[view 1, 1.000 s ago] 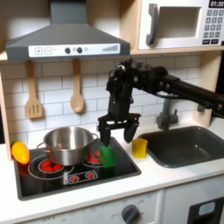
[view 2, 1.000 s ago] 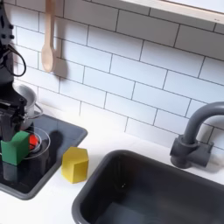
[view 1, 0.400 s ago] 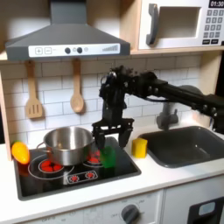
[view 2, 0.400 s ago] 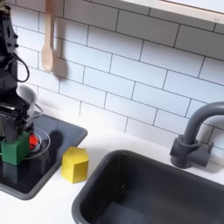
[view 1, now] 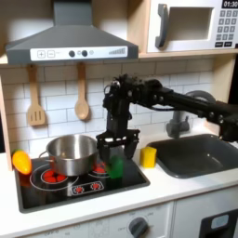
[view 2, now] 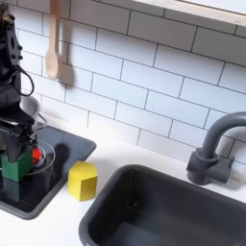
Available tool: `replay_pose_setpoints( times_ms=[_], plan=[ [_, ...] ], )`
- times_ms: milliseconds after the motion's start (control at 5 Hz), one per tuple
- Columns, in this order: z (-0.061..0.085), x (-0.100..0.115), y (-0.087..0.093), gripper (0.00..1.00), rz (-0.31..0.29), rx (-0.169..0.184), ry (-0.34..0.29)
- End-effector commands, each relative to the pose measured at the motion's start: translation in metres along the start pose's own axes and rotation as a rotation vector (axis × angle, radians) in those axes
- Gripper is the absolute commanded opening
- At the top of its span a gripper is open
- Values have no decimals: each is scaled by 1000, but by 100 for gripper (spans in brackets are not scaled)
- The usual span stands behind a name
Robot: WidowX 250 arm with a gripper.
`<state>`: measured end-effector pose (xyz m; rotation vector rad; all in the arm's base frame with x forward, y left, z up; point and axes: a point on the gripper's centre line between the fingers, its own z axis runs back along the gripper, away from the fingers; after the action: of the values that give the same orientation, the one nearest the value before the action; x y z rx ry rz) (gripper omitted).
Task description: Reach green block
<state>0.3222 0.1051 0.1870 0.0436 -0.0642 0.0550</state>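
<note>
White brick tiles [view 1: 56, 98] cover the wall of this toy kitchen, and the microwave [view 1: 191, 25] up high shows small white numbers that read 01:30. On the black stove top [view 1: 56, 191], the green block [view 1: 115, 167] sits just right of the steel pot [view 1: 72, 153] in the first exterior view, left of the yellow block [view 1: 148, 156] and the sink [view 1: 200, 153]. Just above the green block, the gripper [view 1: 115, 156] has its jaws spread apart, one on each side.
</note>
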Motion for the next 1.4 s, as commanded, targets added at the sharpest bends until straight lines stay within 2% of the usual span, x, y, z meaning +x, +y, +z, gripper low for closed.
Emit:
replay_pose_setpoints(
  times_ms=[0, 400, 800, 1200],
  plan=[
    [-6, 15, -8, 100, -25, -7, -3],
    [-15, 26, -19, 100, -38, -13, 13],
    [-28, 24, -14, 100, -17, -12, 59],
    [-34, 28, -18, 100, -19, -21, 72]
  ],
)
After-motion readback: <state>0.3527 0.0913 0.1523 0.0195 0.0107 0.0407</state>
